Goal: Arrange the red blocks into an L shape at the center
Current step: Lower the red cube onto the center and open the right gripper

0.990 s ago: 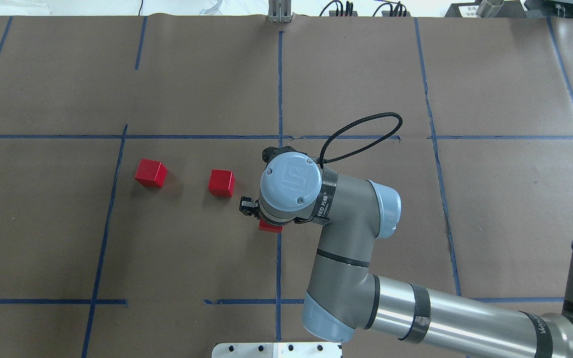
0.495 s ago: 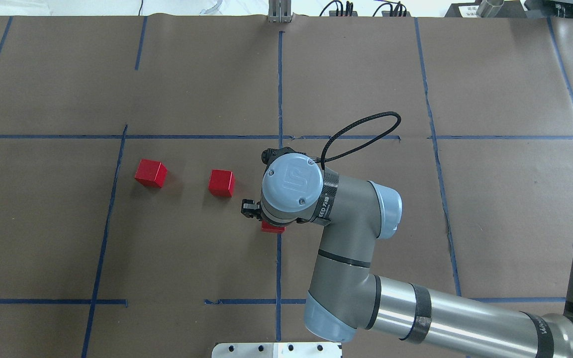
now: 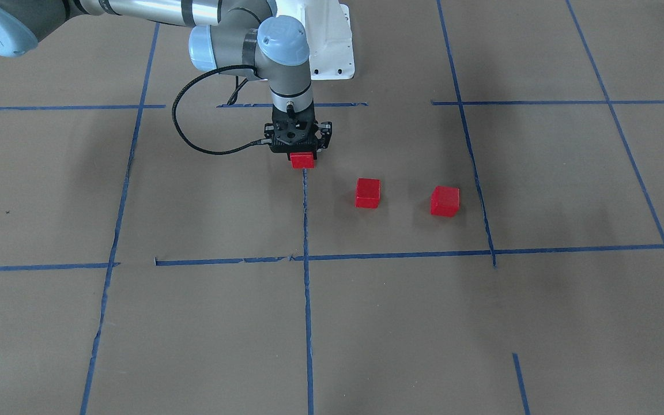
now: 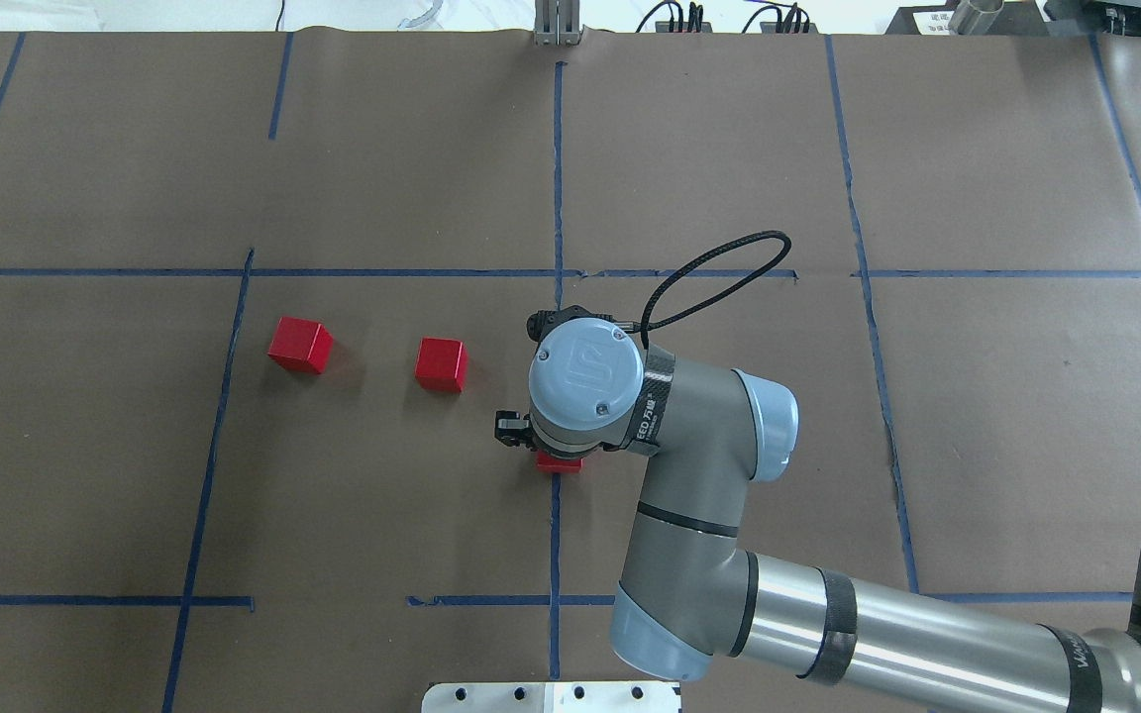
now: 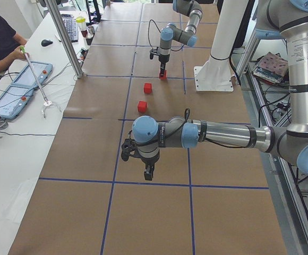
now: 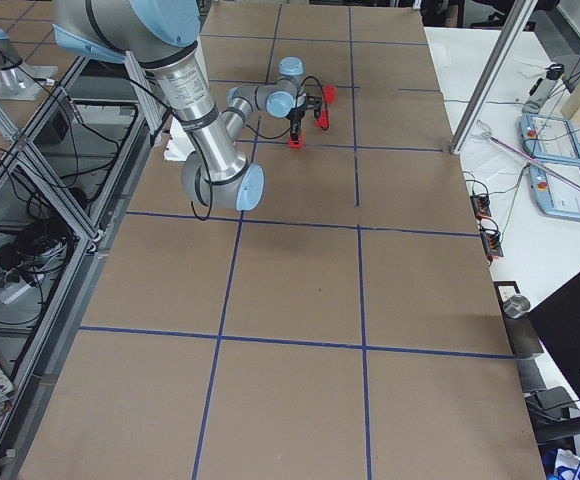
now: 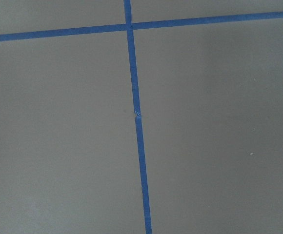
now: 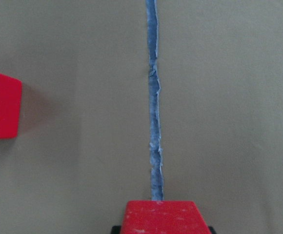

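Pinching one small bright red matte cube [image 3: 302, 160] in the right black two-finger claw [image 3: 302, 154], pointing straight down. Holding it beneath the claw, over the long blue tape line [image 3: 306, 230] splitting the brown paper surface [image 3: 193, 202]; touching paper or hovering, impossible to tell. Noting two more red cubes resting to that claw's left, the nearer cube [image 3: 368, 193] near, the farther cube [image 3: 444, 201] well apart. Logging the left claw [image 5: 149, 172] hanging well away over the paper; spread or pressed together, impossible to tell.
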